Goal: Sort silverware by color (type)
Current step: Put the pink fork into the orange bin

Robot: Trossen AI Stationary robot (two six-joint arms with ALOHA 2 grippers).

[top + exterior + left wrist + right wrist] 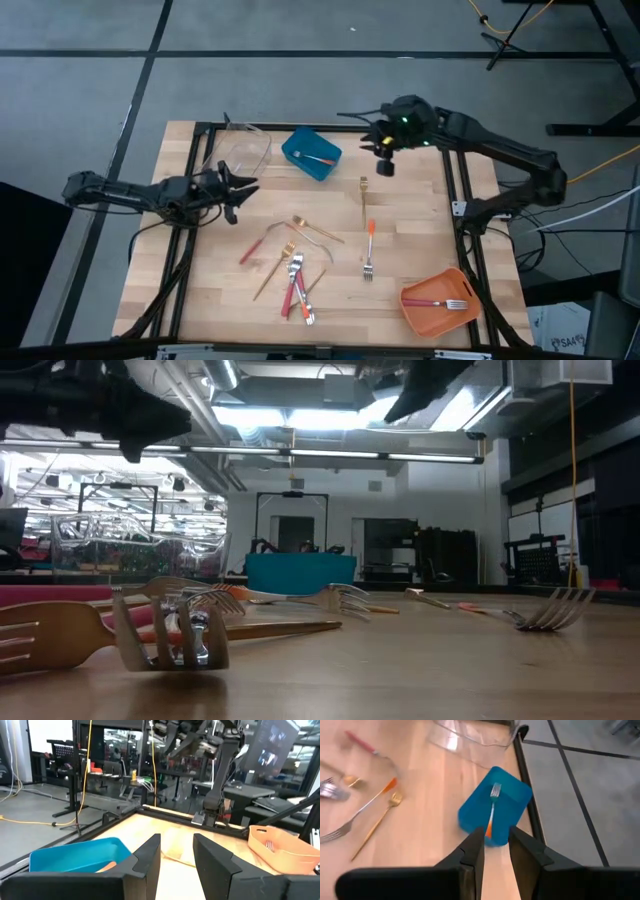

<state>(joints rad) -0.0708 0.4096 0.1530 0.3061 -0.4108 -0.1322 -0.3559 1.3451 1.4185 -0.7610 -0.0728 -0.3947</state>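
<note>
Right hand [381,152] is held above the counter [420,250] beside the blue bin [311,154], fingers slightly parted, nothing gripped. Left hand [243,190] is raised near the clear bin [243,148], parted, empty. Silverware [292,272] is scattered mid-counter; one orange-handled fork [492,810] is seen in the blue bin.

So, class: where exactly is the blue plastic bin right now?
In the high view the blue plastic bin sits at the table's far edge near the middle, between the clear bin and the right gripper, holding one orange-handled fork.
</note>
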